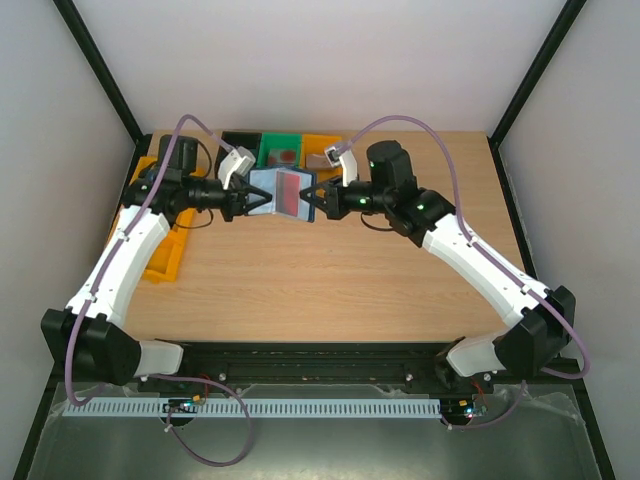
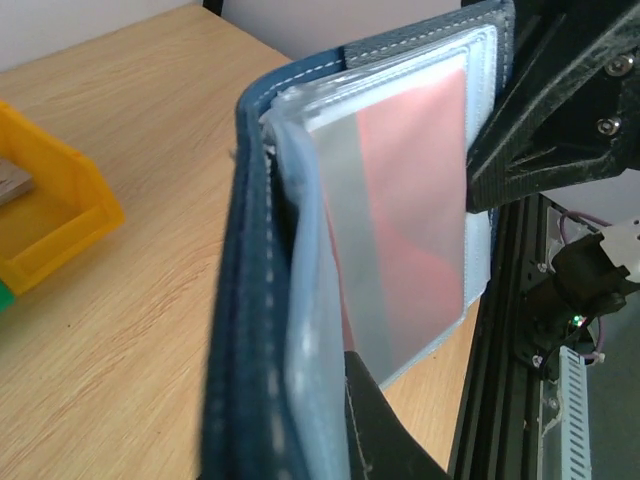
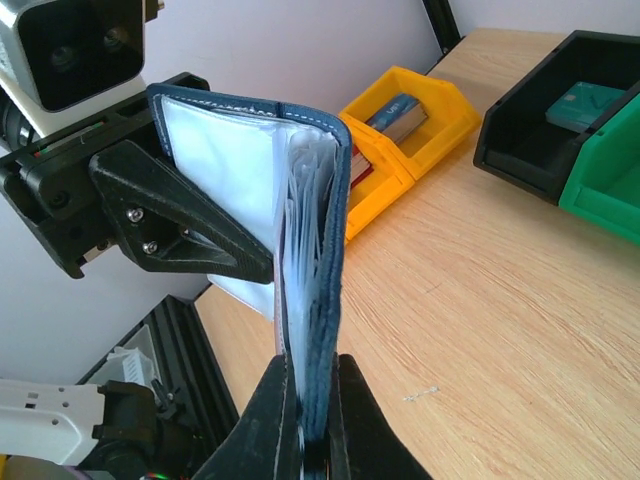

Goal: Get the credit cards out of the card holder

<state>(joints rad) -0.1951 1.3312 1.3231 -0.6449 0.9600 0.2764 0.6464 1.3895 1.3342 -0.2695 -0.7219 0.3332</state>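
Observation:
The navy card holder (image 1: 268, 190) is held open in the air above the far middle of the table, between both grippers. A reddish-pink credit card (image 1: 290, 191) shows in its right half, behind a clear sleeve. My left gripper (image 1: 248, 196) is shut on the holder's left half. My right gripper (image 1: 314, 198) is shut on its right half. In the left wrist view the holder (image 2: 235, 300) stands edge-on with the card (image 2: 415, 190) in its sleeve. In the right wrist view my gripper (image 3: 311, 425) clamps the holder (image 3: 322, 250) and its pale sleeves. Any other cards in the holder are hidden.
A long yellow bin (image 1: 165, 250) lies at the left edge. Black (image 1: 240, 143), green (image 1: 281, 150) and orange (image 1: 320, 147) bins stand along the back, just behind the holder. The right wrist view shows yellow (image 3: 410, 120), black (image 3: 545, 120) and green (image 3: 610, 190) bins.

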